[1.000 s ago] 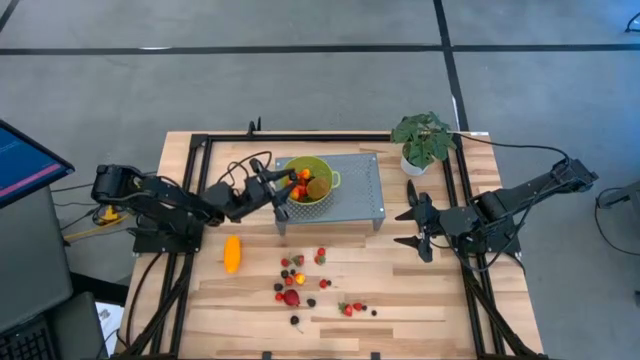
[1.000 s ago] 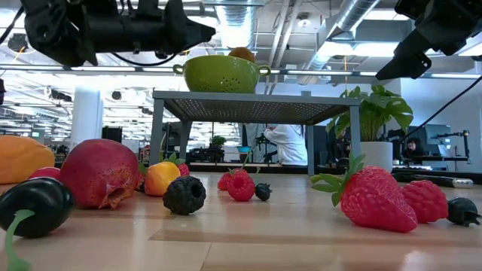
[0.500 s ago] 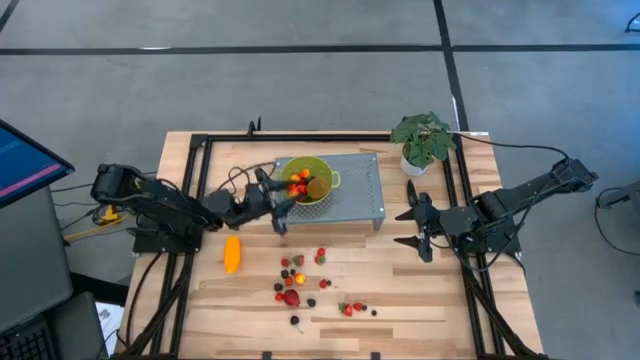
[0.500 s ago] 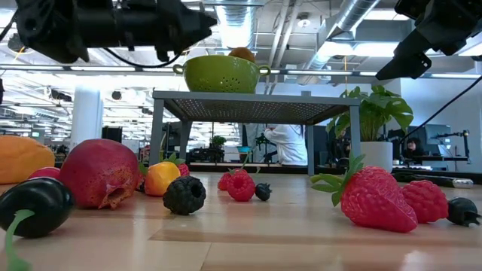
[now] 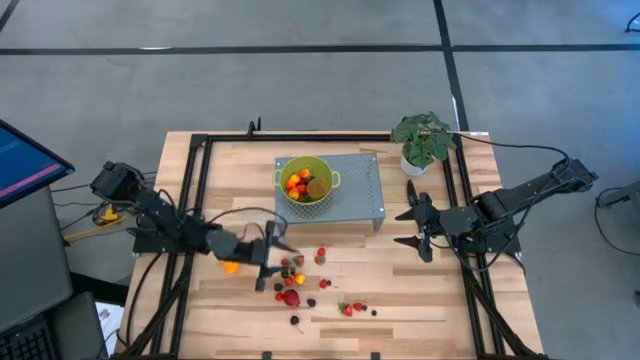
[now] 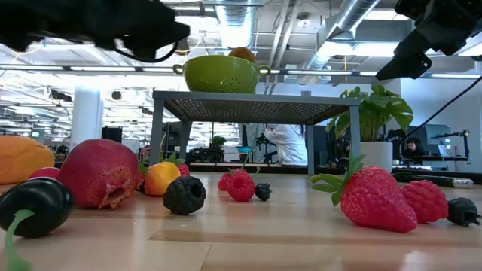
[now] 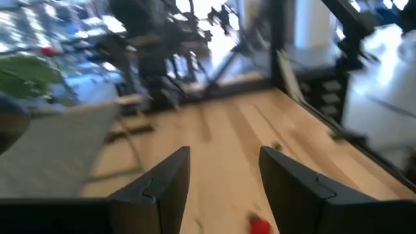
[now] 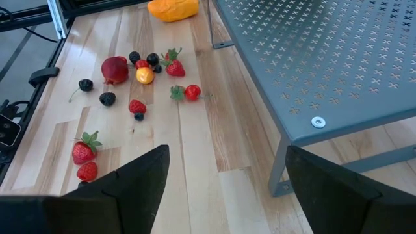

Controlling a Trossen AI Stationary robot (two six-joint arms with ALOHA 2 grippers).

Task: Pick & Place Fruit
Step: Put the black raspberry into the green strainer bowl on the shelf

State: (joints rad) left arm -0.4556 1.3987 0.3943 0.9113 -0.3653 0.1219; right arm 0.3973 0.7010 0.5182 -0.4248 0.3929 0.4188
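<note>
Fruit lies scattered on the wooden bench (image 5: 420, 300), mostly in its front half near the middle: a round red fruit (image 5: 291, 297), small red and dark berries (image 5: 320, 257) around it, and two strawberries (image 5: 347, 309) a little toward the front right corner. A long orange fruit (image 5: 231, 266) lies toward the left edge, partly hidden under the left arm. More pieces sit already in the green colander (image 5: 307, 180), which stands on the grey metal rack (image 5: 360, 190) near the back edge.

The left gripper (image 5: 267, 262) is well above the bench, just beside the berry cluster, with its fingers spread and nothing between them. The step in hand seems to be picking the next piece. To do it well, I think the gripper should choose one berry at the edge of the cluster, come down straight with one finger on each side, and close softly, because pushing sideways could roll the neighbours away. The berries look soft, so hard pressure may crush them.

The right gripper (image 5: 420, 222) waits near the right edge, in front of the potted plant (image 5: 423, 140), fingers spread and empty.
</note>
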